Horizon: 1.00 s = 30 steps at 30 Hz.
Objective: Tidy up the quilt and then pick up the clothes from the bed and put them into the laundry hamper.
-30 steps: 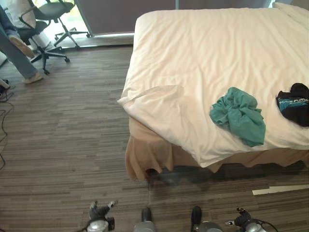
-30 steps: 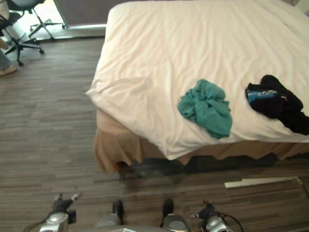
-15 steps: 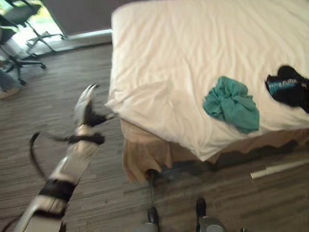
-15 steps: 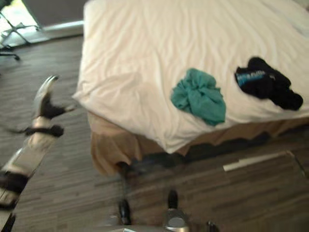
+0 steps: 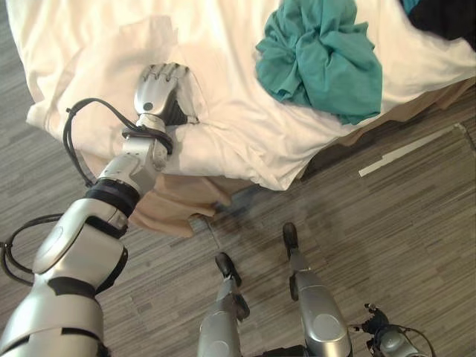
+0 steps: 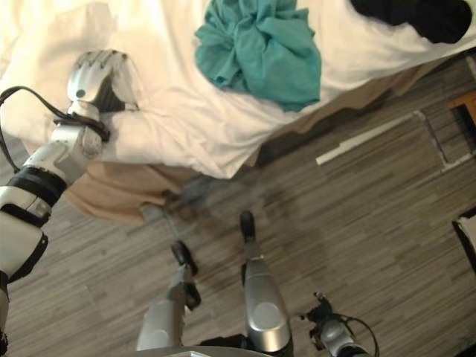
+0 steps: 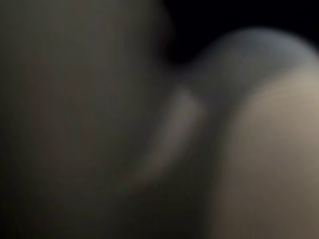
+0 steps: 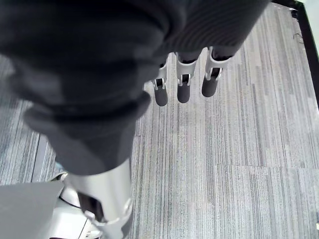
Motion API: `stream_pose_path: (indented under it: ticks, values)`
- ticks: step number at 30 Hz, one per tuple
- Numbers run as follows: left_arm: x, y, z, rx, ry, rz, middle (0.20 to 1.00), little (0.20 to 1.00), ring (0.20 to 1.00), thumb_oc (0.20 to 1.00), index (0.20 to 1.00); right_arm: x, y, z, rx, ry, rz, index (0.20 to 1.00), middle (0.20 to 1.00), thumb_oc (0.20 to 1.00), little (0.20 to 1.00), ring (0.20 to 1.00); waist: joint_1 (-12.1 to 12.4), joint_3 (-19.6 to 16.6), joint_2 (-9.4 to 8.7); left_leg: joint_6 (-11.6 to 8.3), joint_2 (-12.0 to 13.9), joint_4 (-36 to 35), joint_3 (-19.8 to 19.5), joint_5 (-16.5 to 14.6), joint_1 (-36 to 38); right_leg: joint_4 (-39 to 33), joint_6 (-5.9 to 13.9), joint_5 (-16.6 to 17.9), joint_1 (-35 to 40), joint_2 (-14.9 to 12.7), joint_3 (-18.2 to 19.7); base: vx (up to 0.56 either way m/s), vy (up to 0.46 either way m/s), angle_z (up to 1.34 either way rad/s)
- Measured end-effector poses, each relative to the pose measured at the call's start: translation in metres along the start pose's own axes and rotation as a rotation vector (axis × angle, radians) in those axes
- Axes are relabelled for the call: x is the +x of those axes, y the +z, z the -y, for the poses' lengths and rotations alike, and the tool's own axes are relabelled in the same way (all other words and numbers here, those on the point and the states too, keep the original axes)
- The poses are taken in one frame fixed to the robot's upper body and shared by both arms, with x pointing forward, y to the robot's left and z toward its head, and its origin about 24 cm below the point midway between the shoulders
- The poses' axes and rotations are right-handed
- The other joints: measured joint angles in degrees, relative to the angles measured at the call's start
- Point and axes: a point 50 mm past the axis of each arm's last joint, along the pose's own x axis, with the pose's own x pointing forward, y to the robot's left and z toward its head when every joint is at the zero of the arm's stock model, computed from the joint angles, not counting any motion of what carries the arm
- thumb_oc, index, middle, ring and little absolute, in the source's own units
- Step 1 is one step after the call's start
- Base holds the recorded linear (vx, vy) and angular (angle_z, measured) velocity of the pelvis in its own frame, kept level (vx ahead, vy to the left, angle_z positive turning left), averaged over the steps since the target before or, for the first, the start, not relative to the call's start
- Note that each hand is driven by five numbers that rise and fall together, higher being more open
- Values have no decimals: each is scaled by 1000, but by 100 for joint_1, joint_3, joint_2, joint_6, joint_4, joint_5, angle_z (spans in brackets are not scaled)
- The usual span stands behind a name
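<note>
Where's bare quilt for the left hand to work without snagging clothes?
Free: white quilt between the left hand and the crumpled teal garment, plus the corner beyond the hand. Crowded: the right side, where the teal garment and black garment lie near the bed edge.

Left hand on white quilt corner, fingers open on fabric — teal garment nearby.

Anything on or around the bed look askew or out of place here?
Yes. The white quilt is rumpled and folded over at the bed's near corner, where the left hand rests on it. A crumpled teal garment and a black one lie on top. A pale strip lies loose on the floor.
</note>
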Motion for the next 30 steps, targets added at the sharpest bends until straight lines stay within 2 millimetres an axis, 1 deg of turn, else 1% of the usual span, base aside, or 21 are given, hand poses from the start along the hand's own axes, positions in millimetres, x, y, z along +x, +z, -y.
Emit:
stream_pose_path:
  ticks: [4,6,7,8,10,11,13,15,16,17,18,19,21,23,24,25,26,27,28,29,30]
  values:
    - [-5,-13,10,78,-52,-42,200,200,200,200,200,0,2,0,1,2,8,1000,1000,1000,1000,1000,3,0,-2,-16,-8,-73,-67,-12,254,-1,-21,-16,248,-1,-65,25,-3,6]
    - [-12,-22,20,47,-77,-90,200,200,200,200,200,0,3,0,19,4,5,1000,1000,1000,1000,1000,28,-9,-10,-32,-23,-138,-108,-12,482,-3,-88,-71,457,-6,-111,137,8,2]
    - [-43,-41,47,-35,-131,-159,200,200,200,200,200,1,5,2,31,2,4,1000,1000,1000,1000,1000,95,-40,7,-117,21,-148,-99,-78,814,-4,-112,-134,790,31,-111,179,24,1]
    - [-63,-52,66,-77,-181,-218,200,200,200,200,200,0,3,2,30,1,7,1000,1000,1000,1000,1000,104,-91,30,-138,53,-157,-123,-93,967,-5,-137,-184,957,54,-150,155,33,-1]
    - [-117,-71,101,-163,-290,-314,567,567,567,567,567,1,3,1,63,0,-5,1000,1000,1000,1000,1000,257,-382,49,-215,107,-181,-137,-195,1075,-6,-161,-338,1057,111,-153,149,47,3]
    - [-166,-78,121,-226,-367,-371,1000,1000,1000,1000,1000,1,0,8,128,-31,-29,1000,1000,1000,1000,1000,353,-507,60,-202,122,-181,-150,-222,1228,-7,-152,-366,1215,125,-167,128,61,7]
    - [-231,-81,147,-239,-526,-430,1000,1000,1000,1000,1000,-1,-14,17,179,-66,-72,1000,1000,1000,1000,1000,528,-902,98,-176,110,-181,-209,-259,1299,-9,-139,-421,1325,110,-213,121,60,16]
    - [-293,-91,162,-292,-646,-592,1000,1000,1000,1000,1000,-1,-16,31,202,-102,-68,1000,1000,1000,1000,1000,656,-1177,83,-145,65,-181,-289,-301,1366,-36,-88,-474,1448,65,-295,128,72,22]
    - [-340,-96,170,-324,-719,-745,1000,1000,1000,1000,1000,-3,-3,57,187,-165,22,1000,1000,1000,1000,1000,768,-1236,49,-110,6,-181,-294,-357,1497,-39,-52,-499,1579,9,-290,131,97,15]
    - [-378,-101,176,-327,-800,-869,1000,1000,1000,1000,1000,-12,25,87,134,-236,178,1000,1000,1000,1000,1000,801,-1274,25,-80,-37,-182,-296,-385,1540,-40,-25,-514,1634,-41,-295,82,66,9]
    - [-397,-104,178,-310,-857,-932,1000,1000,1000,1000,1000,-19,41,99,98,-267,279,827,827,827,827,827,783,-1306,13,-68,-59,-165,-285,-385,1533,-40,-12,-508,1597,-66,-285,73,59,8]
    - [-423,-108,180,-287,-935,-1020,1000,1000,1000,1000,1000,-32,77,132,38,-361,447,200,200,200,200,200,812,-1379,-61,-23,-87,-176,-287,-403,1488,-41,46,-557,1559,-98,-284,34,29,7]
    - [-453,-104,183,-287,-1017,-1130,1000,1000,1000,1000,1000,-58,122,167,-83,-468,646,200,200,200,200,200,911,-1460,-132,-3,-112,-176,-281,-412,1493,-41,70,-542,1564,-119,-269,46,33,-1]
    - [-488,-97,180,-285,-1101,-1231,1000,1000,1000,1000,1000,-91,167,180,-148,-530,853,200,200,200,200,200,954,-1593,-193,-5,-112,-183,-300,-427,1493,-41,63,-547,1595,-123,-292,25,19,-4]
    - [-508,-90,177,-289,-1152,-1292,1000,1000,1000,1000,1000,-119,203,181,-198,-558,1042,200,200,200,200,200,942,-1675,-218,-3,-92,-181,-293,-426,1468,-42,55,-551,1595,-110,-315,0,0,0]
    - [-512,-78,182,-332,-1165,-1312,1000,1000,1000,1000,1000,-153,247,180,-240,-585,1270,200,200,200,200,200,965,-1753,-278,-45,-81,-159,-313,-384,1458,-40,30,-529,1567,-93,-304,-185,-62,8]
    - [-506,-75,185,-353,-1154,-1297,1000,1000,1000,1000,1000,-160,255,179,-252,-588,1311,200,200,200,200,200,1031,-1767,-297,-49,-89,-146,-340,-369,1446,-40,30,-524,1545,-81,-306,-249,-89,21]
    - [-498,-71,190,-377,-1139,-1268,1000,1000,1000,1000,1000,-168,271,173,-257,-576,1372,200,200,200,200,200,1266,-1776,-291,-28,-66,-139,-430,-323,1312,-3,40,-512,1563,-90,-415,-352,-113,8]
    - [-500,-70,189,-360,-1150,-1250,1000,1000,1000,1000,1000,-176,301,163,-262,-552,1420,200,200,200,200,200,1225,-1763,-356,-33,-47,-26,-437,-325,1174,-17,59,-453,1437,-76,-440,-249,-70,-2]
    - [-475,-66,199,-364,-1143,-1160,1000,1000,1000,1000,1000,-217,356,145,-409,-544,1585,200,200,200,200,200,1269,-1691,-340,-64,-18,192,-507,-310,712,-3,51,-342,1051,-45,-415,-224,-54,30]
    - [-430,-63,210,-410,-1053,-1064,1000,1000,1000,1000,1000,-249,378,147,-443,-578,1707,200,200,200,200,200,1453,-1514,-328,-72,-6,349,-702,-221,317,2,-70,-221,835,-36,-563,-157,-43,53]
